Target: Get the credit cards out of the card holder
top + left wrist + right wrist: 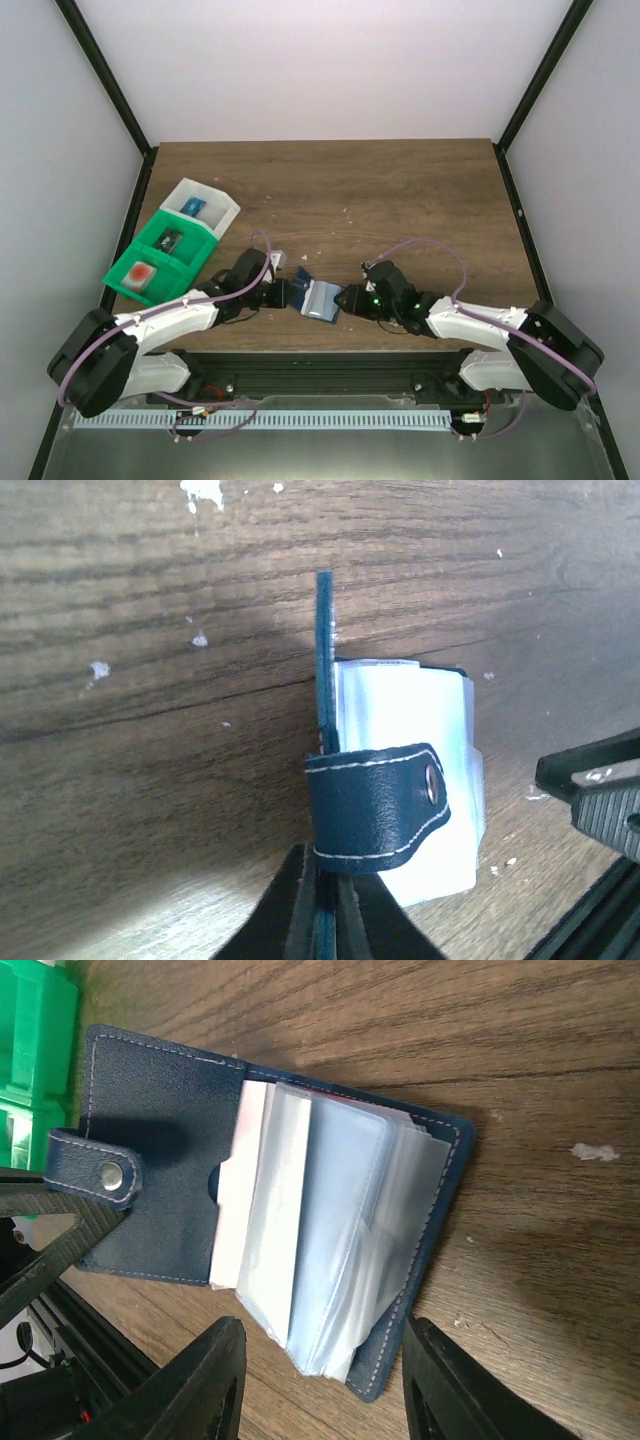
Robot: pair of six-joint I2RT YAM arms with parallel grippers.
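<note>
Left gripper (322,872) is clamped on the dark panel of the card holder (318,298), near the table's (400,190) front edge; right gripper (325,1360) has its jaws half-wide, straddling the other end; farther left, a green bin (185,262) holds two items.

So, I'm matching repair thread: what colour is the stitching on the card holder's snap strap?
White, on the dark blue snap strap; clearest in the left wrist view.

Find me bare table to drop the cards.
Free: table beyond the card holder to the far edge, and far right. Crowded: bins at left; left pincer and right pincer at the holder.
</note>
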